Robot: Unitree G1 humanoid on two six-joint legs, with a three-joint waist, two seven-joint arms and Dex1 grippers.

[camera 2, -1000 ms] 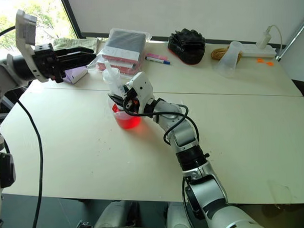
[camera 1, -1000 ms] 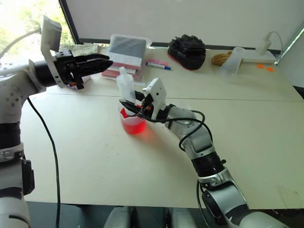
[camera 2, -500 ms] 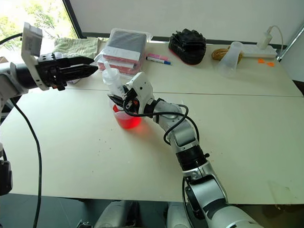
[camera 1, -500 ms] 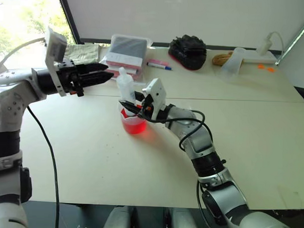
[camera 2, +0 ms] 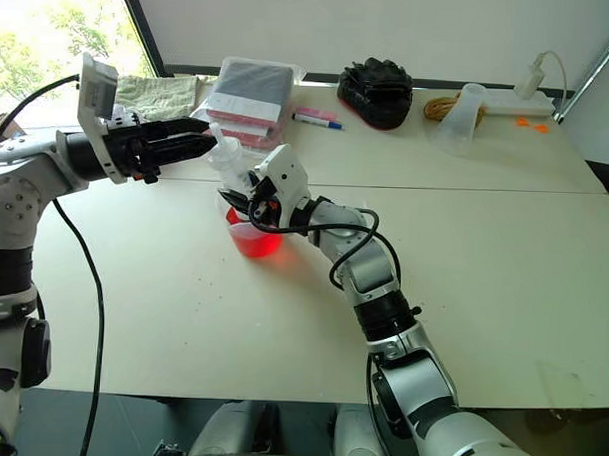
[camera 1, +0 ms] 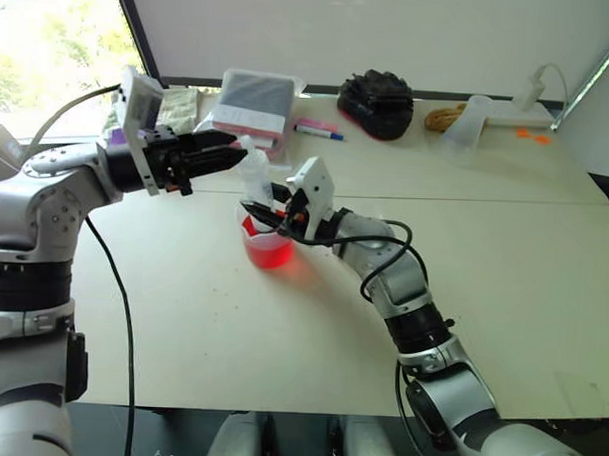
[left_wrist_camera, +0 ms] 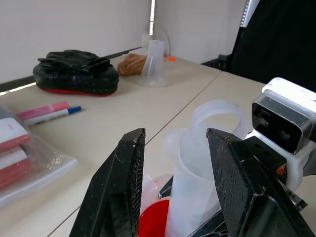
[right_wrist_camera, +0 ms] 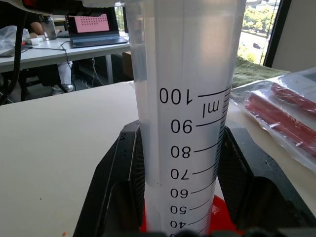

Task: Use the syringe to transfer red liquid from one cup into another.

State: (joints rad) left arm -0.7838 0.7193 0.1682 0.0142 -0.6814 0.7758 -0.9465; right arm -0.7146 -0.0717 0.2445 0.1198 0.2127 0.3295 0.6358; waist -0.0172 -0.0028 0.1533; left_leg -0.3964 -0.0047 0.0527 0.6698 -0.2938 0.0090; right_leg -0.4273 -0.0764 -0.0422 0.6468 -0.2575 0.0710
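Left eye view: right gripper [camera 1: 275, 215] at frame centre is clamped on the syringe [camera 1: 252, 171], which stands upright with its tip down in the spouted cup [camera 1: 267, 244] of red liquid [camera 1: 269, 249] on the tabletop [camera 1: 504, 245]. Left gripper [camera 1: 227, 151] comes in level from the upper left, jaws apart, tips just beside the plunger top. Risk: if it comes in off-line it shoves the syringe sideways, and the light cup tips or spills. Right eye view: same layout; the cup sits under the syringe with nothing holding it, so a hard upward pull on the plunger could drag the tip out of the liquid and draw air. Left wrist view: left gripper's fingers [left_wrist_camera: 116, 192] straddle the plunger top, not yet closed on it; closing too low would pinch the barrel instead. Right wrist view: barrel between the right gripper's fingers [right_wrist_camera: 123, 182]; print reads "100", "90", "80", "70", "60", "50", "40" and "ml". No brand legible.
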